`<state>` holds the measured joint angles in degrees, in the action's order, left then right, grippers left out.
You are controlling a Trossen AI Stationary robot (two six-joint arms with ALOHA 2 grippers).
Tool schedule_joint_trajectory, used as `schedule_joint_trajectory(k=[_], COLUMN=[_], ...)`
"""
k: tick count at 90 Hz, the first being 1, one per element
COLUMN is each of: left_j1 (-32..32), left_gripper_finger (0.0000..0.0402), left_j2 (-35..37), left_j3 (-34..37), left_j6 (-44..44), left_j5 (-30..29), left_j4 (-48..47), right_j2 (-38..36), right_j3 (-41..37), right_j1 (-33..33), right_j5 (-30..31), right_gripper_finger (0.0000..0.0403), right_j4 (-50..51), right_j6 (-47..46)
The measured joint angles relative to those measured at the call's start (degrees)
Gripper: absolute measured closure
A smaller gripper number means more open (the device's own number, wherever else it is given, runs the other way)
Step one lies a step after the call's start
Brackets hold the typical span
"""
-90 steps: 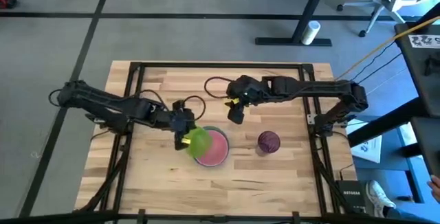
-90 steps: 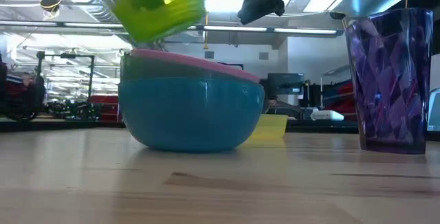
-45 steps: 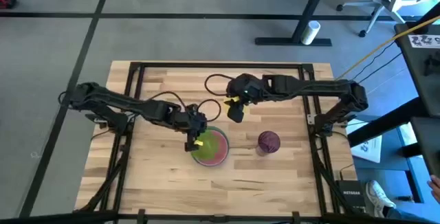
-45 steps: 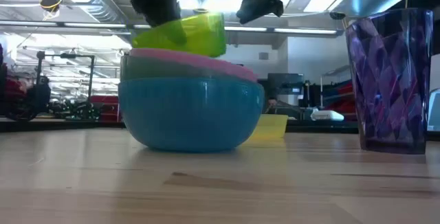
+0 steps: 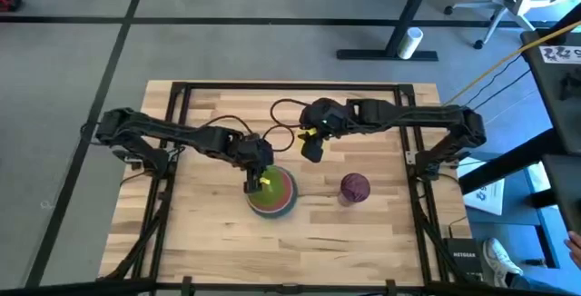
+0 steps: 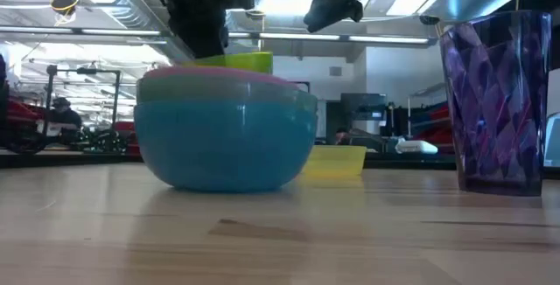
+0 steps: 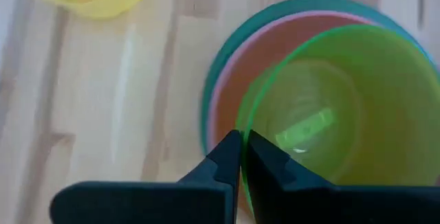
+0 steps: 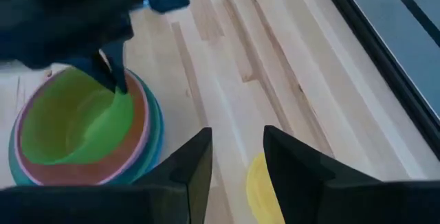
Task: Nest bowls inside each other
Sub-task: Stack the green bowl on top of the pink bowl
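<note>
A lime-green bowl (image 7: pixel 323 114) sits inside a pink bowl (image 7: pixel 237 80), which sits in a teal-blue bowl (image 6: pixel 223 145) on the table. My left gripper (image 7: pixel 242 154) is over this stack's left side (image 5: pixel 257 180), shut on the lime-green bowl. My right gripper (image 8: pixel 234 157) hangs open over a yellow bowl (image 8: pixel 260 183), behind the stack and to its right. The yellow bowl (image 6: pixel 337 163) rests on the table. A dark purple cup (image 5: pixel 354 187) stands upright to the right of the stack. My left gripper pinches the lime-green bowl's rim (image 7: pixel 242 131) on its left side, one finger inside the bowl and one outside. The fingers come from above, pointing down. The bowl sits upright, sunk into the pink bowl, with only its rim (image 6: pixel 241 59) showing above the stack.
A black frame (image 5: pixel 272 85) borders the wooden table. There is bare wood (image 5: pixel 209 232) along the near side and at the far left. The purple cup (image 6: pixel 499 101) stands tall at the right, near the table's front.
My left gripper has gone toward the table's right edge and down, still shut on the lime-green bowl. The bowl was tilted above the stack; it now sits level inside the pink bowl. The stack has shifted a little toward the table's left edge.
</note>
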<state>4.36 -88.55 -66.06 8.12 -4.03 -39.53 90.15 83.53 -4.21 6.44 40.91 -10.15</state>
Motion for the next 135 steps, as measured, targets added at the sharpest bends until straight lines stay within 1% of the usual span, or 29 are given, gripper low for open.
schedule_joint_trajectory(k=[16,29,50,76,84,97,105,124,135], left_j1=[0.0,0.2,0.3,1.3,1.3,0.2,-0.4,-0.8,-1.2], left_gripper_finger=[0.0402,0.0402,0.0401,0.0401,0.0401,0.0401,0.0401,0.0401,0.0401], left_j2=[-2.5,-3.9,-3.9,-2.3,-1.8,-1.9,-1.9,-1.9,-1.9], left_j3=[0.0,0.1,0.0,0.0,0.0,0.0,0.0,0.7,2.4], left_j6=[-0.9,-1.0,-3.1,-5.8,-5.1,-2.7,-2.5,-4.2,-5.3], left_j5=[2.8,3.2,3.2,3.8,3.9,3.9,3.8,4.1,8.3], left_j4=[1.6,3.3,8.7,12.1,10.7,3.8,2.1,4.8,8.0], right_j2=[0.0,0.0,0.0,0.0,0.0,0.0,0.0,0.0,0.0], right_j3=[-0.6,-2.1,-5.2,-5.6,-5.6,-5.6,-5.6,-5.6,-5.6], right_j1=[0.0,0.0,0.0,0.0,0.0,0.0,0.0,0.1,0.0], right_j5=[0.0,0.0,0.0,-1.1,-1.1,-1.1,-1.1,-1.1,-1.1], right_gripper_finger=[0.0285,0.0285,0.0285,0.0285,0.0285,0.0285,0.0285,0.0285,0.0285], right_j4=[-0.6,-0.6,-2.3,-4.7,-4.7,-4.8,-4.9,-4.9,-4.9], right_j6=[-0.4,-1.1,-2.4,-3.1,-3.1,-3.3,-3.4,-3.5,-3.5])
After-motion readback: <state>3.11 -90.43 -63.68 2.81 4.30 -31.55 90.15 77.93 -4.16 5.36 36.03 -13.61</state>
